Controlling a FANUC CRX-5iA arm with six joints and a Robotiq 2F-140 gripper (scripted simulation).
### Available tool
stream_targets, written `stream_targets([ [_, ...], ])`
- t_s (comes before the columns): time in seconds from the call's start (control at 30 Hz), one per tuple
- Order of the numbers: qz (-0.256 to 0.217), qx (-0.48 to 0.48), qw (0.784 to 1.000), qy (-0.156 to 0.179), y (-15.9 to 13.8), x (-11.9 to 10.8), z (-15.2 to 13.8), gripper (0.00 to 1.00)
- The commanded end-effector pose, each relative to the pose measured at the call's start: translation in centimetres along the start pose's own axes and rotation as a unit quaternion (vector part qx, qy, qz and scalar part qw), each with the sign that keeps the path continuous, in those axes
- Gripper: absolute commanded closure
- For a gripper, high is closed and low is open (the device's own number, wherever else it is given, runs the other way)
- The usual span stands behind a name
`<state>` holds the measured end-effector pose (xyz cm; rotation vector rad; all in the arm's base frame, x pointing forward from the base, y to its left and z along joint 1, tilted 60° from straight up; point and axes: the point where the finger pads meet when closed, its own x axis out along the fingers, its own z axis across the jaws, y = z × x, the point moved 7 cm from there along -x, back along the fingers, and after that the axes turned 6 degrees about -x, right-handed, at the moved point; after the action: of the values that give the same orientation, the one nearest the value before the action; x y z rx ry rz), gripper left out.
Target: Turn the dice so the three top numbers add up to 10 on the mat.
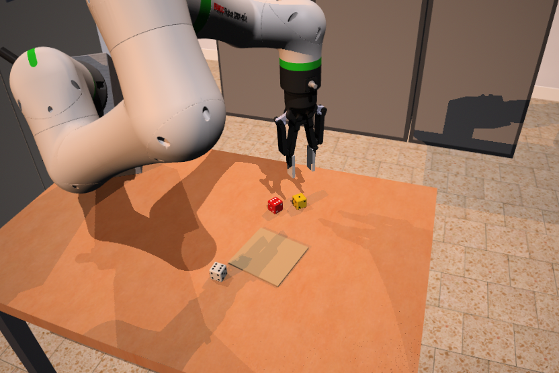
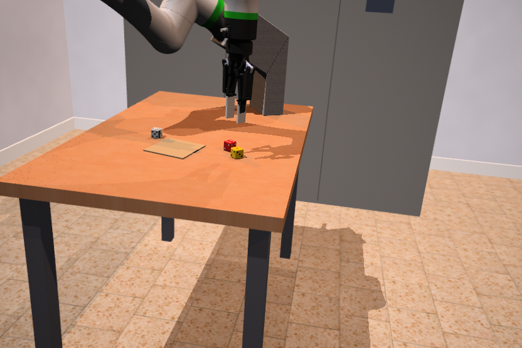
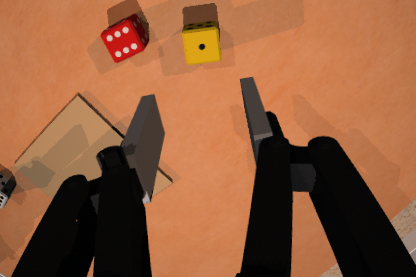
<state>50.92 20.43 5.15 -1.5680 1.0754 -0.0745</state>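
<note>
A yellow die (image 1: 299, 201) lies on the table with one pip on top in the wrist view (image 3: 202, 44). A red die (image 1: 275, 205) sits just left of it, showing six on top in the wrist view (image 3: 124, 39). A white die (image 1: 218, 271) lies by the left corner of the tan mat (image 1: 269, 256). No die is on the mat. My gripper (image 1: 301, 169) hangs upright above the table behind the yellow die, fingers apart and empty; it also shows in the exterior view (image 2: 235, 115) and the wrist view (image 3: 200, 113).
A grey box-like stand (image 2: 270, 78) rises at the table's far edge behind the gripper. The arm's large links (image 1: 135, 89) hang over the table's left side. Cabinets stand behind the table.
</note>
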Motion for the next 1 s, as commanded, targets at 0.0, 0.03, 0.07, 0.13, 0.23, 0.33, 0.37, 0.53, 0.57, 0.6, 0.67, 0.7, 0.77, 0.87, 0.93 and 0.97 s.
stream_targets([
  [0.0, 0.007, -0.001, 1.000, -0.002, -0.10, -0.08, -0.02, 0.00],
  [0.03, 0.007, -0.001, 1.000, -0.002, -0.10, -0.08, -0.02, 0.00],
  [0.07, 0.007, -0.001, 1.000, -0.002, -0.10, -0.08, -0.02, 0.00],
  [0.13, 0.007, -0.001, 1.000, -0.002, -0.10, -0.08, -0.02, 0.00],
  [0.23, 0.007, -0.001, 1.000, -0.002, -0.10, -0.08, -0.02, 0.00],
  [0.33, 0.007, -0.001, 1.000, -0.002, -0.10, -0.08, -0.02, 0.00],
  [0.37, 0.007, 0.000, 1.000, -0.002, -0.10, -0.08, -0.02, 0.00],
  [0.53, 0.007, 0.011, 1.000, -0.002, -0.10, -0.06, -0.02, 0.00],
  [0.57, 0.007, 0.011, 1.000, -0.002, -0.10, -0.06, -0.02, 0.00],
  [0.6, 0.007, 0.017, 1.000, -0.002, -0.10, -0.05, -0.02, 0.00],
  [0.67, 0.007, 0.032, 0.999, -0.002, -0.09, -0.03, -0.02, 0.00],
  [0.7, 0.007, 0.043, 0.999, -0.002, -0.09, -0.02, -0.02, 0.00],
  [0.77, 0.007, 0.068, 0.998, -0.002, -0.08, 0.01, -0.01, 0.00],
  [0.87, 0.007, 0.120, 0.993, -0.001, -0.06, 0.07, -0.01, 0.00],
  [0.93, 0.007, 0.164, 0.986, -0.001, -0.04, 0.13, -0.01, 0.00],
  [0.97, 0.007, 0.188, 0.982, -0.001, -0.03, 0.16, -0.01, 0.00],
])
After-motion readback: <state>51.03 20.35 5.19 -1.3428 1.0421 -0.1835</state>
